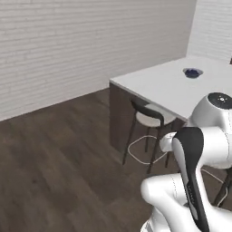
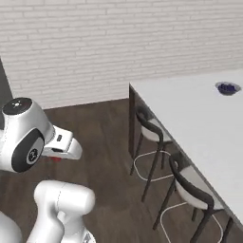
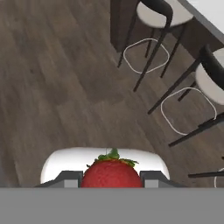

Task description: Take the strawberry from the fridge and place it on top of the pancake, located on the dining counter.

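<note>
A red strawberry [image 3: 112, 173] with a green leafy top sits between the fingers of my gripper [image 3: 112, 178], which is shut on it above the dark wood floor. In the right base view a sliver of the strawberry [image 2: 56, 159] shows under the white hand. The white dining counter [image 1: 158, 86] [image 2: 190, 114] lies ahead to the right. Far back on it rests a small bowl of dark blue things [image 1: 192, 72] [image 2: 228, 88]; no pancake is in view. The fridge is out of view.
Black-backed chairs [image 1: 152, 115] [image 2: 152, 129] [image 2: 194, 189] with pale seats are tucked along the counter's near side, also seen as chairs [image 3: 162, 13] [image 3: 212, 74] from the hand. A white brick wall [image 1: 90, 45] runs behind. Open wood floor [image 1: 59, 172] spreads to the left.
</note>
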